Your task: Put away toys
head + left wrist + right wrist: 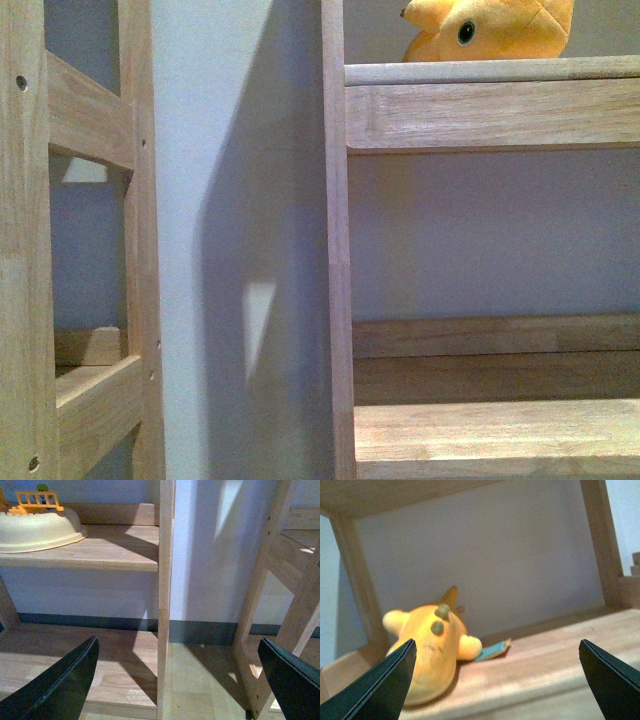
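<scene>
Straight ahead, the front view is filled by a wooden shelf unit (500, 115) on the right, with an upright post running from top to bottom and two boards in sight, one high and one low. A second wooden frame (95, 250) stands at the left, and a pale wall (230, 200) shows between the two, crossed by a broad shadow. Neither arm appears in this view.

On the upper board lies the plush toy (490, 28), orange-yellow with a black bead eye, close to the post and cut off by the top of the picture. The right wrist view shows the same plush toy (432, 650) resting on the board near a corner post, with two small nubs on its body, lighter yellow stubby limbs and a small blue tag (492, 651) lying beside it on the wood.

The right gripper (495, 680) hangs just in front of that board with its two dark fingers spread wide and nothing between them; the toy sits near one finger, not touched.

The left gripper (177, 680) is likewise spread apart and empty, above a low board and the floor. A cream dome-shaped toy sits on a shelf beyond it, with a small orange plastic fence piece (37, 500) resting on top of it.
</scene>
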Controlling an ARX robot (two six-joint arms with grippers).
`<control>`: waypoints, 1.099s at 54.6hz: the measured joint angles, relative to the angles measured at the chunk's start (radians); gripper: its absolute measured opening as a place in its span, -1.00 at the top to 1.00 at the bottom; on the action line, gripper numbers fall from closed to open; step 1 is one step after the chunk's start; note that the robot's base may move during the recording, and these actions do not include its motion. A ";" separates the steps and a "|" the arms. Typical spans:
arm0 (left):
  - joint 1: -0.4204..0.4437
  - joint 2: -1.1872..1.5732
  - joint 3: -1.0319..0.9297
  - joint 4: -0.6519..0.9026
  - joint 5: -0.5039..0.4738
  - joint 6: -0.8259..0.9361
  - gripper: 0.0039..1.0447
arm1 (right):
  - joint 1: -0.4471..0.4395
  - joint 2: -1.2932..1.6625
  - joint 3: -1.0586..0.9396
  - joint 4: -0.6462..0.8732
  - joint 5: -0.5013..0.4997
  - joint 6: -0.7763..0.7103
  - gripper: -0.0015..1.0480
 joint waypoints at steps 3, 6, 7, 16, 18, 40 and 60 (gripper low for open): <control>0.000 0.000 0.000 0.000 0.000 0.000 -0.88 | -0.021 -0.092 -0.088 -0.031 -0.029 0.013 -0.87; 0.000 0.000 0.000 0.000 0.000 0.000 -0.88 | -0.041 -0.190 -0.191 -0.051 -0.056 0.021 -0.87; 0.000 0.000 0.000 0.000 0.000 0.000 -0.88 | -0.048 -0.231 -0.232 -0.069 -0.069 0.030 -0.87; 0.000 0.000 0.000 0.000 0.000 0.000 -0.88 | 0.014 -0.446 -0.460 -0.147 -0.036 0.065 -0.87; 0.000 0.000 0.000 0.000 0.000 0.000 -0.88 | 0.048 -0.473 -0.496 -0.143 -0.017 0.065 -0.87; 0.000 0.000 0.000 0.000 0.000 0.000 -0.88 | 0.296 -0.659 -0.859 -0.084 0.142 0.019 -0.87; 0.000 0.000 0.000 0.000 0.000 0.000 -0.88 | 0.277 -0.708 -0.931 -0.123 0.139 0.019 -0.87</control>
